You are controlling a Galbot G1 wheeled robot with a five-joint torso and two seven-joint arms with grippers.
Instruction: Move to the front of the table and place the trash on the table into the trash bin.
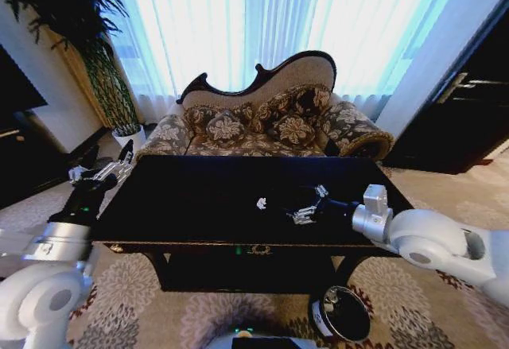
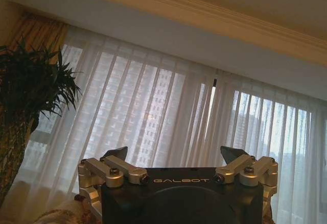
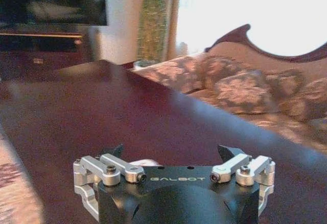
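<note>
The glossy black table (image 1: 199, 198) stands right in front of me. A small white piece of trash (image 1: 261, 203) lies near its middle. My right gripper (image 1: 297, 204) hovers low over the tabletop just right of that piece, open and holding nothing. In the right wrist view the right gripper (image 3: 172, 151) is spread over the dark table (image 3: 102, 106), with a bit of the white trash (image 3: 145, 162) showing just past its body. The black trash bin (image 1: 343, 313) stands on the carpet by the table's front right leg. My left gripper (image 1: 103, 170) is raised beside the table's left end, and in the left wrist view the left gripper (image 2: 175, 155) is open and points up at the curtains.
A floral sofa (image 1: 262, 122) sits right behind the table. A tall plant (image 1: 103, 87) and a dark TV cabinet (image 1: 24, 158) are at the left. A dark cupboard (image 1: 461, 110) is at the right. Patterned carpet (image 1: 159, 309) lies around the table.
</note>
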